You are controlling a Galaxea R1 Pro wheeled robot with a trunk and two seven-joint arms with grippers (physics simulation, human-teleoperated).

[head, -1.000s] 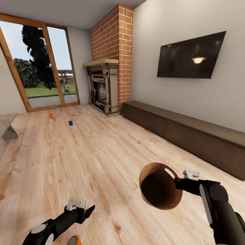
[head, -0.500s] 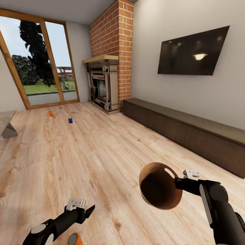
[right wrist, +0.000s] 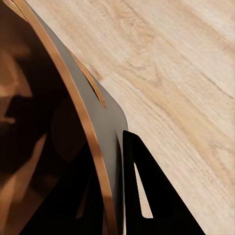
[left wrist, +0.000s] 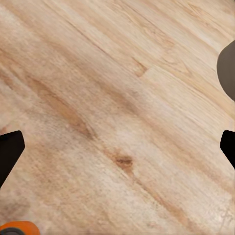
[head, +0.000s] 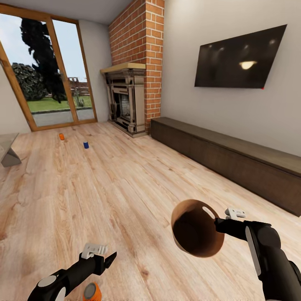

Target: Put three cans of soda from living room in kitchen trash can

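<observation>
Brown tash can (head: 196, 228) clamped by right pincer (head: 217, 223) | left pincer (head: 109, 259) open; orange can (head: 91, 291) beneath | fireplace (head: 125, 100) ahead

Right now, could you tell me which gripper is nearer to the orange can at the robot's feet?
Left. The left gripper hangs open just above and beside the orange can on the floor; the right gripper is off to the side, clamped on the trash can rim.

Orange soda cans: two (head: 61, 136) (head: 91, 291); blue can (head: 85, 145): one; bin (head: 194, 228): one.
</observation>
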